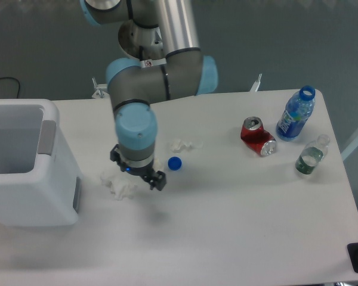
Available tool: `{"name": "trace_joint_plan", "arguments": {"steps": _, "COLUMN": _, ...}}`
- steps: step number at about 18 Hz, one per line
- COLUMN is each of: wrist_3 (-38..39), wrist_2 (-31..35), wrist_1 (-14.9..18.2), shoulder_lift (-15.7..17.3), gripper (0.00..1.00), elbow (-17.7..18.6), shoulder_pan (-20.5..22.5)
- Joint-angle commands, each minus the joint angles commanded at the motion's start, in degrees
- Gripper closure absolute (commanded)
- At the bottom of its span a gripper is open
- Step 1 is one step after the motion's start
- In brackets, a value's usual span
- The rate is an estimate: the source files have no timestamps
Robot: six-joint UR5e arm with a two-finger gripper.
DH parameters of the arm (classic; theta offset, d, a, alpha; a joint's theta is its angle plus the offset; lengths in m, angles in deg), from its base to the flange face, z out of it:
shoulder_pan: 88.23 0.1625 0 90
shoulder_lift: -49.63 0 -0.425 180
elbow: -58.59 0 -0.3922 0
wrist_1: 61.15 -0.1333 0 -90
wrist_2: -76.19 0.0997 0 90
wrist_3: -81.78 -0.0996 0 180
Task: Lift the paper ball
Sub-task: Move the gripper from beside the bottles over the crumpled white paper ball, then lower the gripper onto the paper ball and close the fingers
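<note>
Paper ball (118, 185) is lying near the surface's (238, 214) left edge, just left of the pincer (138, 173), whose fingers are standing spread, holding nothing.

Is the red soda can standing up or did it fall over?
Fallen over. The red can lies on its side on the table, its silver top facing the camera, beside the upright blue bottle.

The pincer (138, 171) hid part of the paper ball (117, 185). Its jaws were spread open, holding nothing. The bin (24, 164) was cut off at the left edge.
</note>
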Motion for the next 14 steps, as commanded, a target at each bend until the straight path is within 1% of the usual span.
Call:
{"name": "trace_joint_plan", "arguments": {"steps": 3, "wrist_3": -0.9, "wrist_2": -0.4, "wrist_1": -0.1, "shoulder_lift": -1.2, "gripper": 0.01, "elbow": 0.0, "shoulder_pan": -0.2}}
{"name": "trace_joint_plan", "arguments": {"steps": 5, "wrist_3": -0.9, "wrist_2": -0.4, "wrist_1": -0.3, "shoulder_lift": -1.8, "gripper": 0.05, "elbow": -0.1, "shoulder_pan": -0.6}}
{"name": "trace_joint_plan", "arguments": {"steps": 11, "wrist_3": -0.6, "wrist_2": -0.3, "wrist_1": -0.5, "shoulder_lift": -4.1, "gripper": 0.05, "elbow": -0.7, "shoulder_pan": -1.7}}
{"name": "trace_joint_plan", "arguments": {"steps": 14, "wrist_3": -0.3, "wrist_2": -0.2, "wrist_1": -1.2, "shoulder_lift": -5.0, "gripper": 0.06, "elbow": -0.7, "shoulder_pan": -2.1}}
